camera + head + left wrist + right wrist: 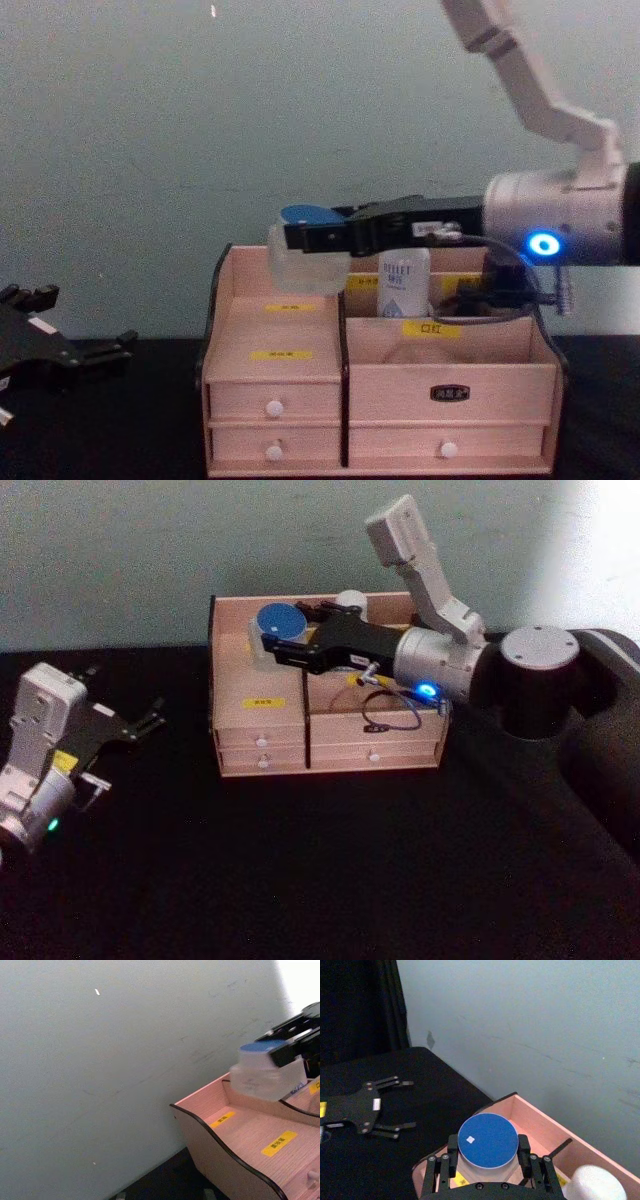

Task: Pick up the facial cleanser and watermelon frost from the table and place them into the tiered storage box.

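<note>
chest view, right gripper [300, 238]: pinching watermelon frost [300, 270], over tiered storage box [380, 390] back-left bay
facial cleanser [404, 283]: upright in box, back-right bay
left gripper [155, 715]: spread, left of box, well apart

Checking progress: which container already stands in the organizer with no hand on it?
The facial cleanser, the tall white bottle; the watermelon frost hangs in the right hand.

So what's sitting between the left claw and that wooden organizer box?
Nothing. The head view shows a bare stretch of black table between the left claw and the side wall of the tiered storage box.
</note>
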{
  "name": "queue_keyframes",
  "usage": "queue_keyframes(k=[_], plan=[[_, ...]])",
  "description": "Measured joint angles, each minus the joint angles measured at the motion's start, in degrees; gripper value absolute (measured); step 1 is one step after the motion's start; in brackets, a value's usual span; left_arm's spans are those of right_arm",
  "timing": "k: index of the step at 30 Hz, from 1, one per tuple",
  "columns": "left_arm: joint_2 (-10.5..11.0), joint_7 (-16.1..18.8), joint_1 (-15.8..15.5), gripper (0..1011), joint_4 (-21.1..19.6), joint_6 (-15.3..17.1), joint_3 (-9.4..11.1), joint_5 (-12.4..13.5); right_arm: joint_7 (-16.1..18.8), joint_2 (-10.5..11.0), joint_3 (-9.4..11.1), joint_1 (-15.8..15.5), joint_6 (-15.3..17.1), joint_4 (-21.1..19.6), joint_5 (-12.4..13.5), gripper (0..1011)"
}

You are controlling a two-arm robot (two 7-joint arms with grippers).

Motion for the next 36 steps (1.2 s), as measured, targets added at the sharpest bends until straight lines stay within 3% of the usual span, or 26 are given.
queue_keyframes(k=[11,18,36], plan=[[0.0,0.0,0.0,1001,0.0,0.0,0.0,0.0,-0.3,-6.3,-1.7,5.2,-0.5,11.6,-2.5,706],[0.0,0.0,0.0,1001,0.0,0.0,0.0,0.0,-0.3,-8.1,-1.9,6.4,-0.5,15.5,-3.8,706],[0.0,0.0,0.0,1001,0.0,0.0,0.0,0.0,0.5,-8.8,-1.6,6.6,-0.3,17.1,-5.7,706]])
